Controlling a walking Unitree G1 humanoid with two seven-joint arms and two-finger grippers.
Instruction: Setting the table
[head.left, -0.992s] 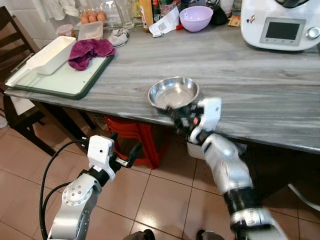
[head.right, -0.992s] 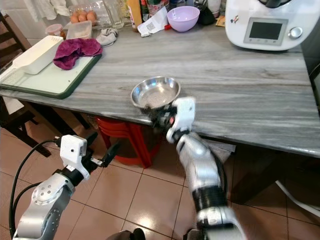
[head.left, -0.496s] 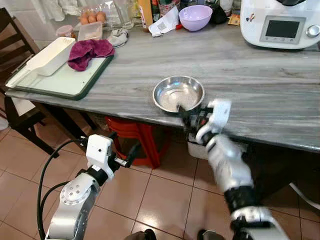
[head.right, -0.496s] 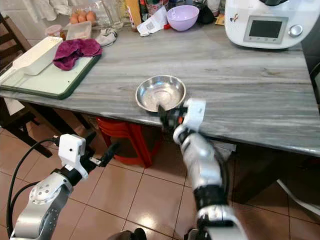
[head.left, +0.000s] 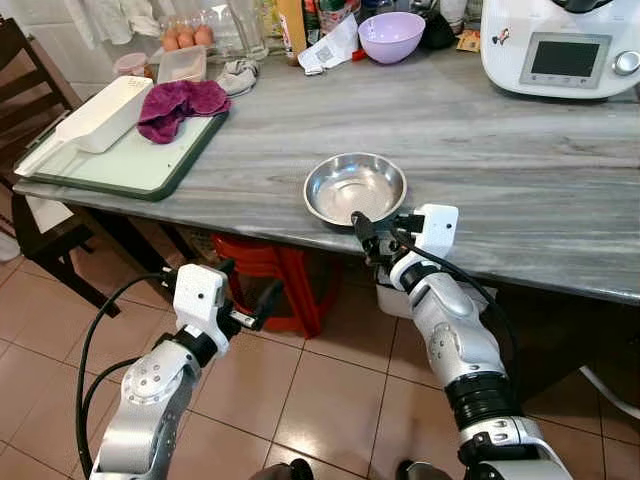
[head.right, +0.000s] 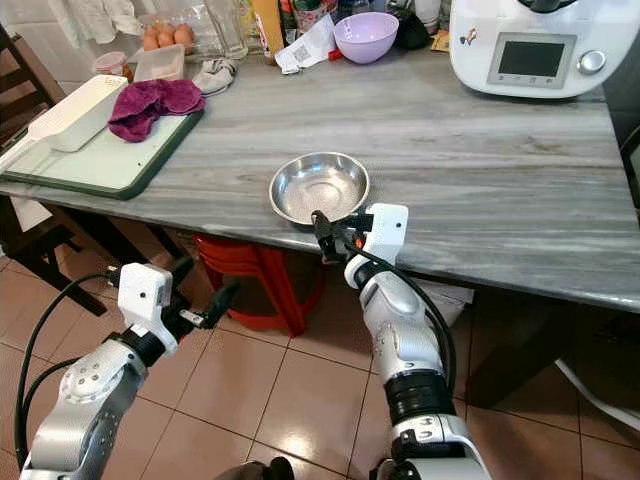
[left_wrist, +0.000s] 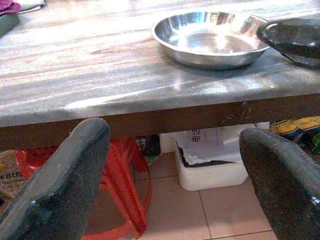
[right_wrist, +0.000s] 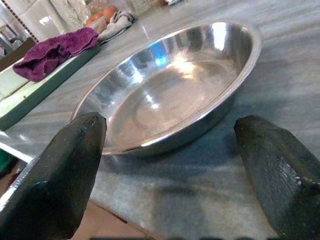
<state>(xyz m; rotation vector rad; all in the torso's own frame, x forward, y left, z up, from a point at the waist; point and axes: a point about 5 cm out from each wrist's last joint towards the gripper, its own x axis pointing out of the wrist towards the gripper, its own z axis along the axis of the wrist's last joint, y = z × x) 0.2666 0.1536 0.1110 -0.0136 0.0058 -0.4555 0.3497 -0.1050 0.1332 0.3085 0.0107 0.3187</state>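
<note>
Nearest me, my left hand (head.left: 252, 306) hangs over the tiled floor, fingers spread and holding nothing; it waits in front of the surface (head.left: 520, 190) edge. My right hand (head.right: 333, 232) sits at the near edge of that surface, fingers wide apart, empty, just beside the steel bowl (head.left: 355, 187). I judge the bowl is set down there as a place setting. The right wrist view confirms the bowl (right_wrist: 170, 85) rests flat between the fingers' line, ungripped. The left wrist view adds a red stool (left_wrist: 120, 185) under the surface. Farther back stand a green tray (head.left: 130, 150) and purple bowl (head.left: 391, 34).
</note>
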